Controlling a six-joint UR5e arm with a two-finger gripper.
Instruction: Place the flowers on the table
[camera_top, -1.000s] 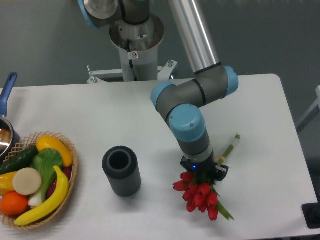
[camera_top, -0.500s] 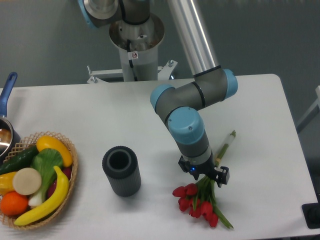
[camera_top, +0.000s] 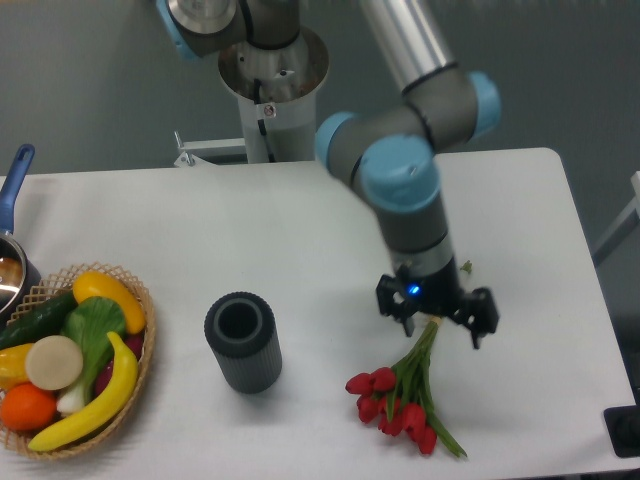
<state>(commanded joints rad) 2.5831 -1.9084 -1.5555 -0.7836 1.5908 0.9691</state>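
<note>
The flowers (camera_top: 402, 392) lie flat on the white surface (camera_top: 230, 230), near its front edge and toward the right. The red heads point to the front-left and the green stems run up and to the right, passing under the gripper (camera_top: 437, 318). They rest on their side, so I judge that the surface carries their whole weight, not the arm.

The gripper is rising well above the stem end, with its two fingers spread wide, one on each side of the stems, and nothing is held between them. This open stance fits a release: the bunch looks already put down, and it seems the task is almost done or done. No finger touches the stem tips.

To the left, well apart from the flowers, a dark ribbed vase (camera_top: 243, 342) stands upright and empty. Further left, at the edge, a woven basket (camera_top: 140, 375) holds fruit and vegetables, and a pot with a blue handle (camera_top: 14, 176) is partly out of view.
</note>
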